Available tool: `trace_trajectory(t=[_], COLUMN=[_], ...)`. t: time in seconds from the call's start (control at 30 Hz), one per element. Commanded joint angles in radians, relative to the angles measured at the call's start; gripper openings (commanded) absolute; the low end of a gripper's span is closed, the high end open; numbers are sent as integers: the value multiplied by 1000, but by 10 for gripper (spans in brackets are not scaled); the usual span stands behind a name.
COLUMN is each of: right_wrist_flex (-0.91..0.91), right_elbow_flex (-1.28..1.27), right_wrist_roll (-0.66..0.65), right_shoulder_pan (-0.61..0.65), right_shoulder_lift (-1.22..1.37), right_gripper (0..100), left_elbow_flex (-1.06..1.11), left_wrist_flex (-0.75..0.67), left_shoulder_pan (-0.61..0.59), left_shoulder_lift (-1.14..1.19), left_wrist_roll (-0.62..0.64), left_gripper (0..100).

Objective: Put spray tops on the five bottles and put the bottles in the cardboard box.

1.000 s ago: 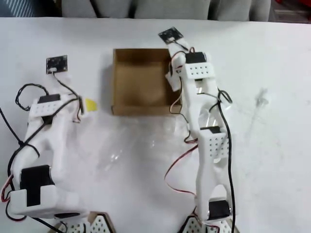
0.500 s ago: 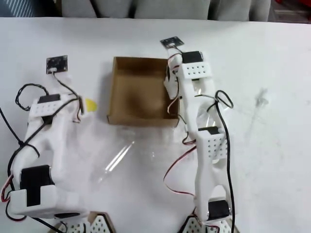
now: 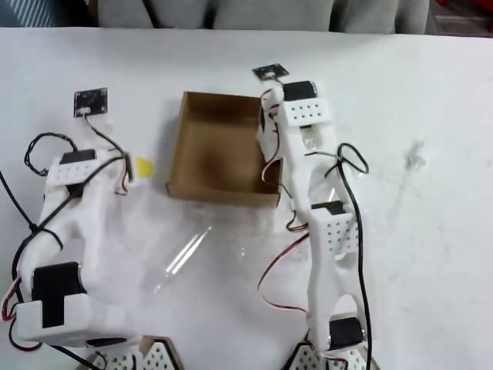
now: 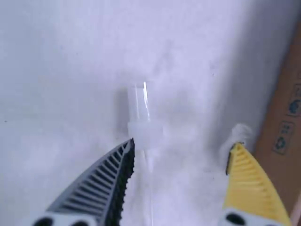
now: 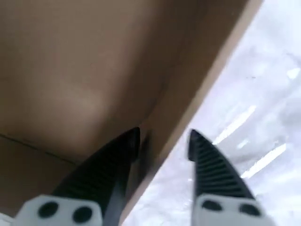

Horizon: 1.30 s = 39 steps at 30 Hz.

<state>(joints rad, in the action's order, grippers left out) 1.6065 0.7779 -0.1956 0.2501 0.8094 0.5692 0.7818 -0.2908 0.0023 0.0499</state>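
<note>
**High view:** Over the last second the cardboard box (image 3: 219, 150) has turned and slid on the table (image 3: 431, 92). Its near edge has swung toward the table's left edge, so it now sits skewed in the far middle of the surface. The right gripper (image 3: 269, 146) has travelled with it at the box's right wall. I judge that this arm is repositioning the box, not loading it. A clear bottle (image 3: 182, 253) lies on its side just in front of the box, so packing is not yet done. The left gripper (image 3: 135, 167) hangs left of the box and has not moved.

**Left wrist view:** The left gripper (image 4: 182, 146) is spread wide and holds nothing. A spray top (image 4: 141, 115) lies on the table with its collar almost touching the dark finger's tip. Its thin tube runs back between the fingers. The box wall stands just beyond the yellow finger.

**Right wrist view:** The right gripper (image 5: 162, 136) is parted and straddles the box wall, one finger inside and one outside over the table. It does not look clamped on the wall.
</note>
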Motion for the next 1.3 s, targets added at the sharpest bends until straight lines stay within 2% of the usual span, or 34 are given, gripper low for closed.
trace_trajectory(t=[0.0,0.17,0.27,0.37,0.5,0.6,0.83,0.97,1.17,1.27], right_wrist_flex=[44,122,122,119,104,12,-355,-504,-650,-657], right_elbow_flex=[25,11,-97,-250,-436,-617,-1108,-1278,-1376,-1378], right_wrist_roll=[-63,-44,-63,-213,-344,-434,-632,-644,-543,-546], right_shoulder_pan=[-13,-30,2,90,196,260,343,346,346,348], right_shoulder_lift=[-134,-277,-369,-464,-622,-748,-1046,-1196,-1248,-1241], right_gripper=[197,139,135,134,134,134,134,134,134,135], left_elbow_flex=[-3,-3,-3,-3,-6,-6,-9,-9,-29,-54], left_wrist_flex=[-25,-25,-25,-25,-25,-25,-25,-44,-35,9], left_shoulder_pan=[13,12,12,13,12,10,-10,-48,-180,-229], left_shoulder_lift=[-50,-50,-50,-50,-50,-50,-50,-50,-54,-53], left_wrist_roll=[-9,-9,-9,-9,-9,-9,-3,14,199,258], left_gripper=[306,306,306,306,306,306,306,305,305,305])
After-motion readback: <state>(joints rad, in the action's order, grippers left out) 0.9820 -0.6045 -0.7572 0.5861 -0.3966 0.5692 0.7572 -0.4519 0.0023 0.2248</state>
